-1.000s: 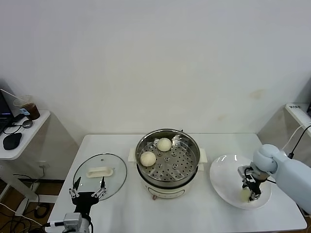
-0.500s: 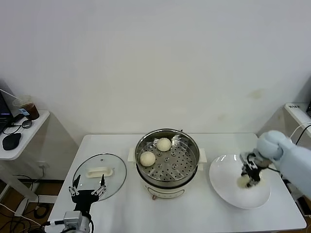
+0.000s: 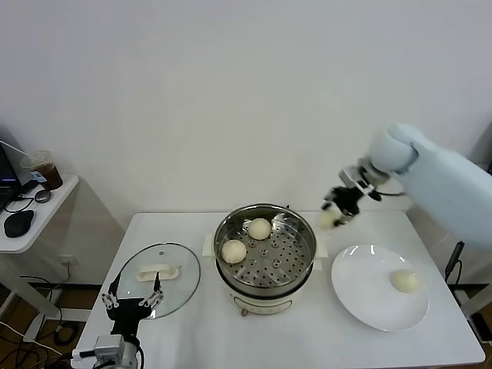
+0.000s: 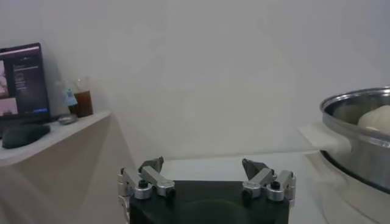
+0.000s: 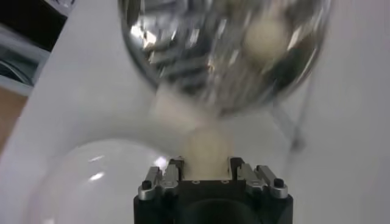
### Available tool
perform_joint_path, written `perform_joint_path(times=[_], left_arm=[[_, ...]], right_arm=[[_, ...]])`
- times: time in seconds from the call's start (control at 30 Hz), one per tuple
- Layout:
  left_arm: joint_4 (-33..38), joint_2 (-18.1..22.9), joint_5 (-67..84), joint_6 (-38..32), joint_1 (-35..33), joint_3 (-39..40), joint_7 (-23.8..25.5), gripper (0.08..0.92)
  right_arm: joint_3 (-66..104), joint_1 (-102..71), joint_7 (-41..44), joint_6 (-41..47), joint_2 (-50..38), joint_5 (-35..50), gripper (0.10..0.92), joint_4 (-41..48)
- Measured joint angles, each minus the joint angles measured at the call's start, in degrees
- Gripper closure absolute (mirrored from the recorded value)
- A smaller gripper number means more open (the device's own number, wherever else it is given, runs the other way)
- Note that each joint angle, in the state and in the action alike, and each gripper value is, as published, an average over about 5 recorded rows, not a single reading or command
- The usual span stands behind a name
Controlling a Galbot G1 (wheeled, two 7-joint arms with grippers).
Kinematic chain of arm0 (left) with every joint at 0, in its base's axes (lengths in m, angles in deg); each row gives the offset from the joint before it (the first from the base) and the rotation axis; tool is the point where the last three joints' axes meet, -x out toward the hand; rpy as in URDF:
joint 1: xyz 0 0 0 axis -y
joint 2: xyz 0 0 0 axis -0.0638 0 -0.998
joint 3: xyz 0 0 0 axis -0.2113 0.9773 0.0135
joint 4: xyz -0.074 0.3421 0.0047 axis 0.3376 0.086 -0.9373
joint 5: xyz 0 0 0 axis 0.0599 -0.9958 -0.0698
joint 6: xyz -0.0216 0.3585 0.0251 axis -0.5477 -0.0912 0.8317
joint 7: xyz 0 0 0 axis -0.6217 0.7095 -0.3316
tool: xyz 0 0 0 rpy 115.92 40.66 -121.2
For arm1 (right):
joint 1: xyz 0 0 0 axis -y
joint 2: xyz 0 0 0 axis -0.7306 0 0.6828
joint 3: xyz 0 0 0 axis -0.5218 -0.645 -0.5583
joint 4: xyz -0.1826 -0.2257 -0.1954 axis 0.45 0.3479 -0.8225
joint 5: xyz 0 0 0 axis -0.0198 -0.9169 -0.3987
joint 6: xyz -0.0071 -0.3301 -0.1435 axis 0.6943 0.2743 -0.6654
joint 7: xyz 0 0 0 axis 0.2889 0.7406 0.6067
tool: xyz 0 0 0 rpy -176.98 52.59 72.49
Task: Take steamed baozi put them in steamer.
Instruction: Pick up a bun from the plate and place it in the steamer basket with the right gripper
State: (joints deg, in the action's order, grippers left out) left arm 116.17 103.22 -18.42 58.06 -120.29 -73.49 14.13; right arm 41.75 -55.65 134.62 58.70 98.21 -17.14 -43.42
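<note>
My right gripper (image 3: 336, 212) hangs in the air just off the steamer's right rim, shut on a cream-white baozi (image 3: 328, 219). The right wrist view shows that baozi (image 5: 207, 151) clamped between the fingers of the gripper (image 5: 207, 168), with the shiny steamer (image 5: 183, 61) beyond it. Two baozi (image 3: 260, 228) (image 3: 234, 250) lie on the perforated tray of the steamer (image 3: 301, 261). Another baozi (image 3: 404, 280) rests on the white plate (image 3: 361, 288). My left gripper (image 3: 131, 298) is parked low at the table's front left, open and empty, its jaws wide apart (image 4: 204, 173).
A round glass lid (image 3: 181, 269) with a white handle lies flat left of the steamer. A small side shelf (image 3: 46, 211) at the far left carries a cup and a mouse. A wall stands close behind the table.
My right gripper lifted a baozi off the plate and carried it up and left towards the steamer's right rim. A second baozi on the plate is now uncovered. The left arm stayed put.
</note>
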Motion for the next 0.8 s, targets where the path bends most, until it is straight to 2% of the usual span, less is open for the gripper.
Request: perform_joint_path(times=[0.4, 0.8], left_arm=[[0.6, 0.5, 0.0, -0.6, -0.4, 0.0, -0.9, 0.177], [0.7, 0.6, 0.1, -0.7, -0.5, 0.5, -1.0, 0.177]], right_arm=[[-7.5, 2.0, -3.4, -22.4, 5.7, -6.2, 0.546, -5.8], [-9.8, -1.7, -5.0, -32.8, 9.4, -13.6, 0.541, -8.8]])
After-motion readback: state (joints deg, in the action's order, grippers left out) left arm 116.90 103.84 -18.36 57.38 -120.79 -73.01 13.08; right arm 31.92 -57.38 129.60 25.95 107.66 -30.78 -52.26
